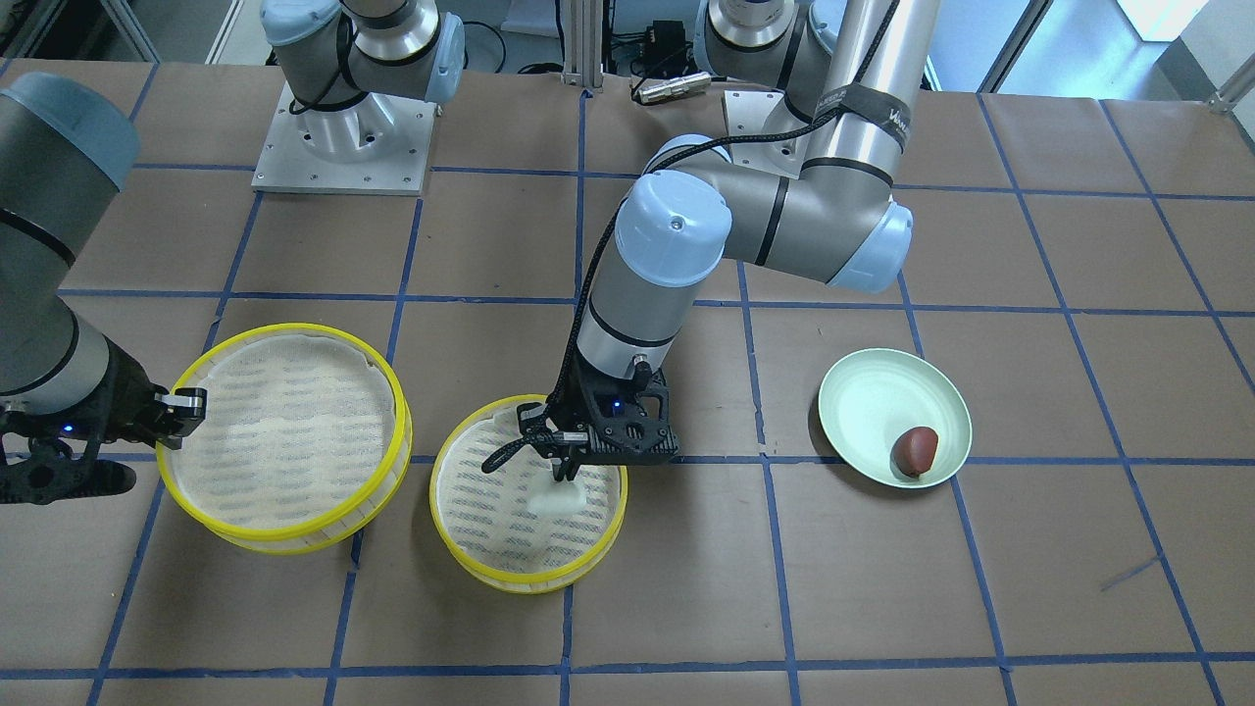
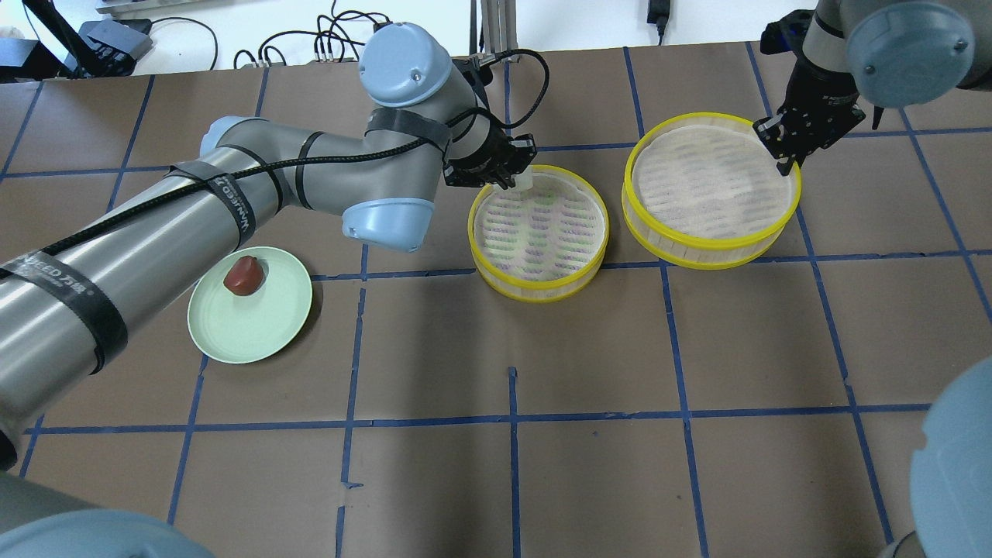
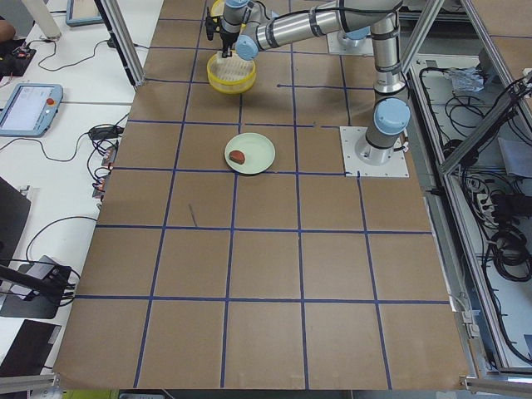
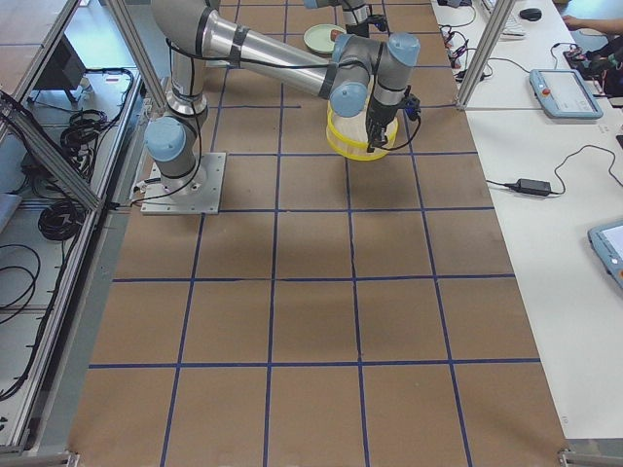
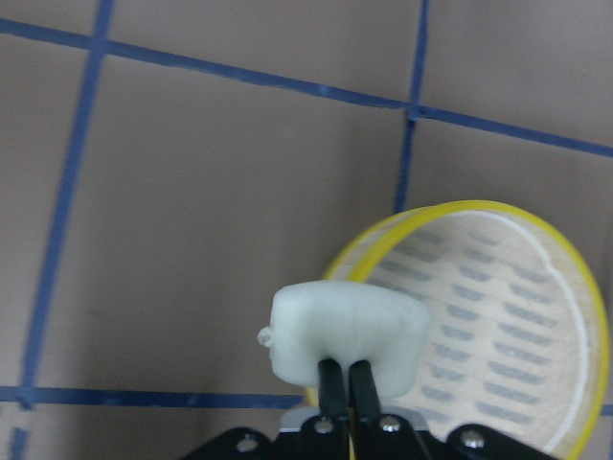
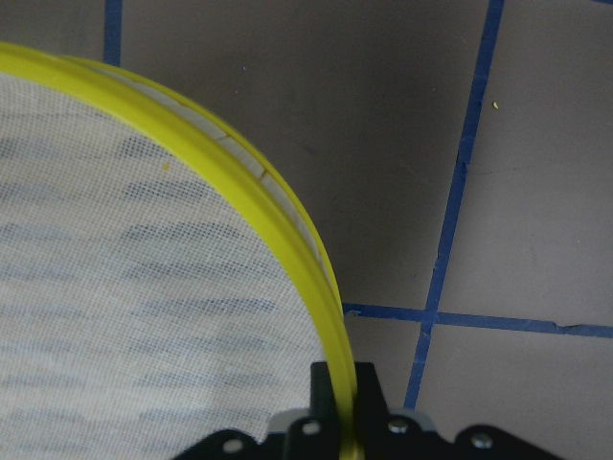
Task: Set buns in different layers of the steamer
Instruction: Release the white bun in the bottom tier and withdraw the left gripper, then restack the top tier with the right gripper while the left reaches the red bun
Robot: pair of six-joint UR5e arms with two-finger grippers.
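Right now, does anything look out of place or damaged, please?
Nothing stands out: the white bun sits pinched in the left pincer at one tray, the right pincer grips the rim of the other tray, and nothing is spilled.

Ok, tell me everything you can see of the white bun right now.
The white bun is a small, pale, rounded oblong with a smooth, soft, doughy-looking surface and a tiny nub at one end. The left end effector pinches it at its middle with narrowly closed fingers. It sits above the mesh of one steamer layer. It doesn't touch the mesh.
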